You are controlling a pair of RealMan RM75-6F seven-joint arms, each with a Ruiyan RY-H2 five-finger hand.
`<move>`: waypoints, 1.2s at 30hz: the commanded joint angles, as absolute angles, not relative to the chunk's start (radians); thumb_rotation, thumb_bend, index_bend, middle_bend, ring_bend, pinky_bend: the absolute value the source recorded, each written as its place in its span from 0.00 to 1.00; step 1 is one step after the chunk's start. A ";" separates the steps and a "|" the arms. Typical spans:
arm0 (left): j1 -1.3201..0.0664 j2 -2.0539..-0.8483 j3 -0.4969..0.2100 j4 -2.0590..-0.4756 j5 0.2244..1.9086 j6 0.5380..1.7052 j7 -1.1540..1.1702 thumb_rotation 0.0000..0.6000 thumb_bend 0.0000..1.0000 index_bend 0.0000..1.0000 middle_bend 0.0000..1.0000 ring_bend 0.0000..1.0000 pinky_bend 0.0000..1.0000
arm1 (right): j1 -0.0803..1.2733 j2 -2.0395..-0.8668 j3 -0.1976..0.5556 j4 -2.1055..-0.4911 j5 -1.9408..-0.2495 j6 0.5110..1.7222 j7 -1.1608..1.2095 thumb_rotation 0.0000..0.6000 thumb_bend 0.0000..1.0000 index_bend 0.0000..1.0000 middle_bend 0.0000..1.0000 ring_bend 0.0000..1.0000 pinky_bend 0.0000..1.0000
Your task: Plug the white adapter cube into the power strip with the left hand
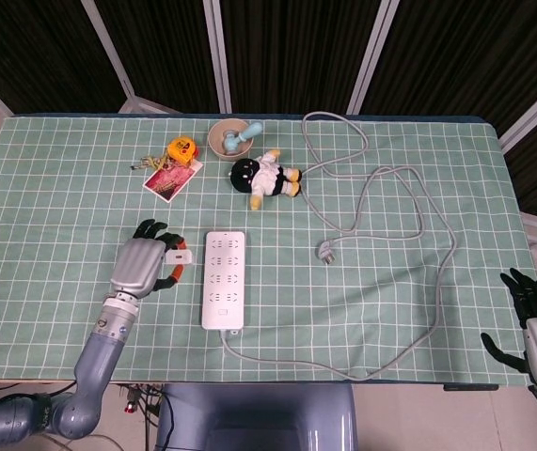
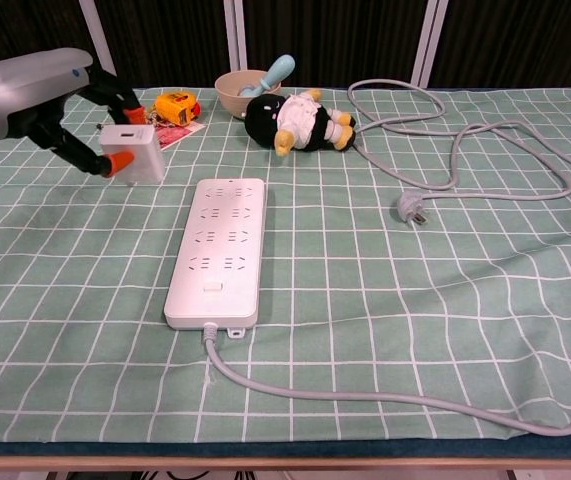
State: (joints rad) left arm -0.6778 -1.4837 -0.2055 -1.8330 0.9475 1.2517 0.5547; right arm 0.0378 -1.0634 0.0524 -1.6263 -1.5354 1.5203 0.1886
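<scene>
left hand (image 2: 60, 105) pinching white adapter cube (image 2: 133, 155), lifted beside power strip (image 2: 218, 250) | right hand (image 1: 536, 315) fingers spread, counter's right edge | writing: none readable

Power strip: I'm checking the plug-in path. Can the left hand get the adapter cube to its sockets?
Probably yes: the left hand holds the adapter cube lifted beside the power strip, with nothing between them.

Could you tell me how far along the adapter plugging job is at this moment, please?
Done: the left hand has picked up the white adapter cube and holds it clear of the cloth. In hand: it is carrying the cube beside the power strip, to the strip's left and not yet over the sockets. Left: line it up over a socket and push it in. The right hand waits at the table's edge.
</scene>
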 commanded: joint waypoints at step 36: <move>-0.820 -1.710 -0.281 -1.553 0.808 1.112 0.530 1.00 0.48 0.61 0.60 0.16 0.11 | 0.040 -1.053 0.058 -1.638 -1.512 1.500 0.216 1.00 0.35 0.04 0.00 0.00 0.00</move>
